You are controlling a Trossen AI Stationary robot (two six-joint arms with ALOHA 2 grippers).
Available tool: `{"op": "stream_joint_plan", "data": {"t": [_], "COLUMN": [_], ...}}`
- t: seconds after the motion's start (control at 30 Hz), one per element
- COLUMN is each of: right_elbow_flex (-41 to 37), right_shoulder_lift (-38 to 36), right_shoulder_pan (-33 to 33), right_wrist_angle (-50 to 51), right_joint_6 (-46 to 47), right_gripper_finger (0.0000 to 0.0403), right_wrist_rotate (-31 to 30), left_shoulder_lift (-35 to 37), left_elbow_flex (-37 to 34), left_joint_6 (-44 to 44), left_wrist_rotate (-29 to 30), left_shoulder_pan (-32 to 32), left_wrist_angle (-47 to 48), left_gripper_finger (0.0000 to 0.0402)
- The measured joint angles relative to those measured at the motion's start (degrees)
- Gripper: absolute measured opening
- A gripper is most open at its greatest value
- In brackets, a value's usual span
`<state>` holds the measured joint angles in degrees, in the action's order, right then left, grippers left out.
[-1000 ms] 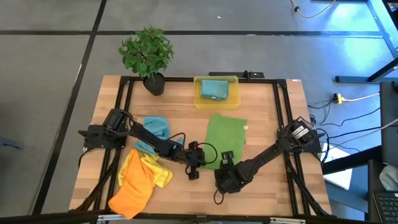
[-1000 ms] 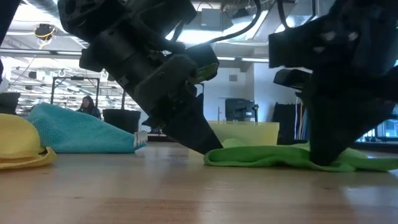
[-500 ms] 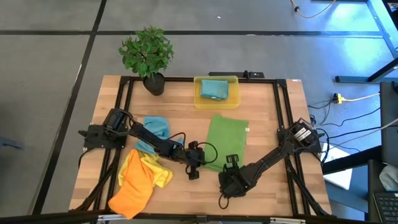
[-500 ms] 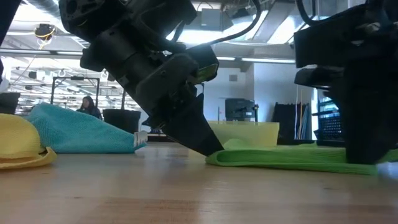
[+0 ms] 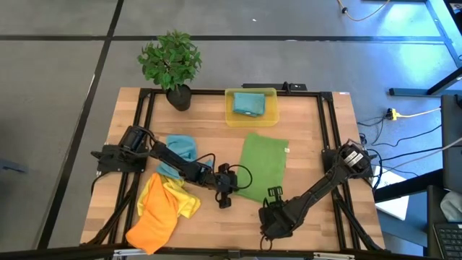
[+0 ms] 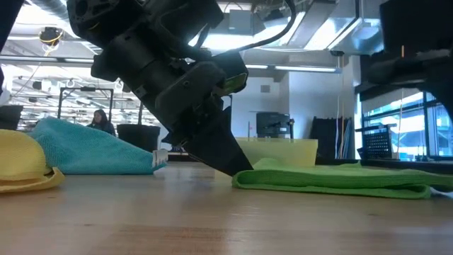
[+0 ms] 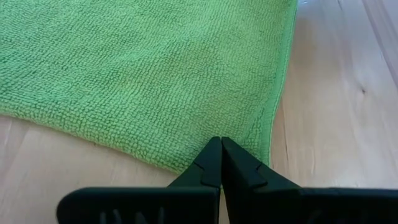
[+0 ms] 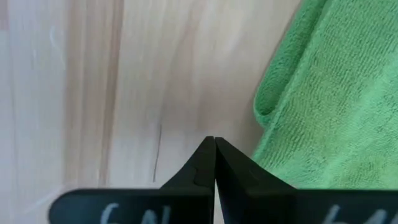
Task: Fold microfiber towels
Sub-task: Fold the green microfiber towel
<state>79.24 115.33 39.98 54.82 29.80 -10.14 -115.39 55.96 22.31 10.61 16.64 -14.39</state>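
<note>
The right gripper [image 5: 271,192] has moved since a second ago. Then it sat on the near right part of the green towel [image 5: 261,165]. Now it is off the cloth, over bare wood just near of the towel's near right corner. In the low view the big dark shape that stood on the towel's right side is gone from the cloth, and the towel [image 6: 340,177] lies flat and folded double, with its folded edge at the right. The left gripper [image 5: 232,178] has not moved. The other cloths have not moved either.

The green towel lies in the middle of the wooden table [image 5: 310,144], a bit tilted. Its far edge is near the yellow bin [image 5: 250,118], which holds a teal-blue towel [image 5: 247,104]. There is bare wood to the right of the green towel and along the near edge of the table. To the left lie another teal-blue towel [image 5: 180,149], a yellow towel [image 5: 180,196] and an orange towel [image 5: 154,214], all bunched up. A potted plant [image 5: 172,63] stands at the far left corner.

The left gripper's fingers [image 7: 214,165] are pressed together. Their tip sits right at the near left edge of the green towel [image 7: 143,81]. I cannot tell if a bit of the hem is pinched there.

The right gripper's fingers [image 8: 208,163] are pressed together too. They hold nothing. Their tip is over bare wood, just beside the towel's rolled edge [image 8: 323,112], not touching it.
</note>
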Motion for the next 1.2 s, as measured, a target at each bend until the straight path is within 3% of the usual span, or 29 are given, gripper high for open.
{"op": "stream_joint_plan", "data": {"t": [0.23,0.97,1.2], "right_elbow_flex": [-0.1,-0.8,-1.3], "right_shoulder_lift": [0.0,0.1,0.1], "right_shoulder_pan": [-0.7,-3.1,-3.3], "right_wrist_angle": [-6.1,-7.4,-7.7], "right_joint_6": [-0.4,-3.1,-3.1], "right_gripper_finger": [0.0008,0.0009,0.0043], "right_wrist_rotate": [-7.5,-8.3,-8.3], "left_shoulder_lift": [0.0,-0.2,-0.2], "left_elbow_flex": [0.0,3.3,3.4], "left_joint_6": [0.0,-1.5,-1.4], "left_wrist_rotate": [-0.3,-0.8,-1.0], "left_shoulder_pan": [0.0,-0.2,-0.3], "left_wrist_angle": [0.0,2.8,3.2], "left_gripper_finger": [0.0000,0.0000,0.0000]}}
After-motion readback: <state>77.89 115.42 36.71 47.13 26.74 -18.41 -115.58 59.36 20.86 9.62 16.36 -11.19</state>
